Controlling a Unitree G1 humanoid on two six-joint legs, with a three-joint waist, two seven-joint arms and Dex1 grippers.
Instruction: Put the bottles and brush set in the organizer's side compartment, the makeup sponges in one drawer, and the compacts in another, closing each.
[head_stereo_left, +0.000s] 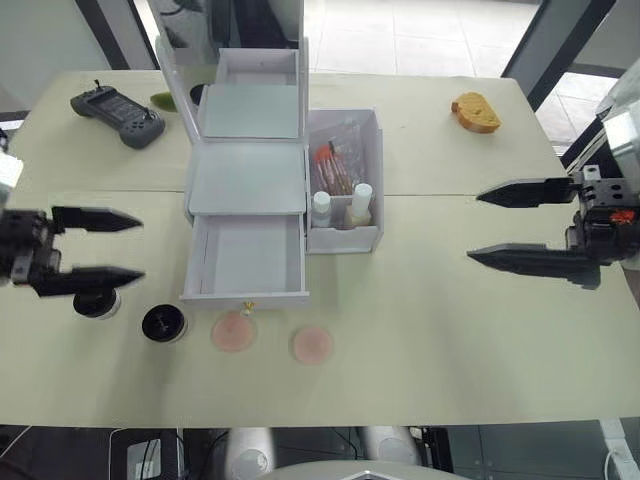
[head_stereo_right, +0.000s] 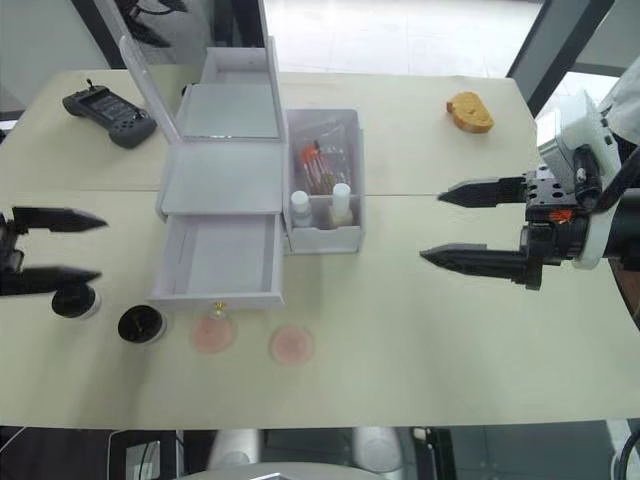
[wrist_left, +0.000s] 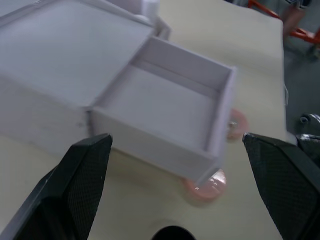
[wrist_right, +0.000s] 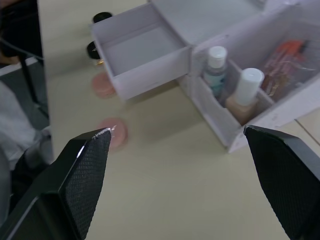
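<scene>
Hands, left hand and right hand, gape wide and empty; bottles bear no legible writing.

A robot test lab or workroom: a plain pale-green bench made of two joined tabletops, a grey handheld remote controller lying near its far left corner, pale tiled floor and dark window frames beyond that bench.

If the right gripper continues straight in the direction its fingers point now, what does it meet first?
Probably the translucent side compartment with two white-capped bottles. The right gripper looks higher, so it might pass over.
</scene>
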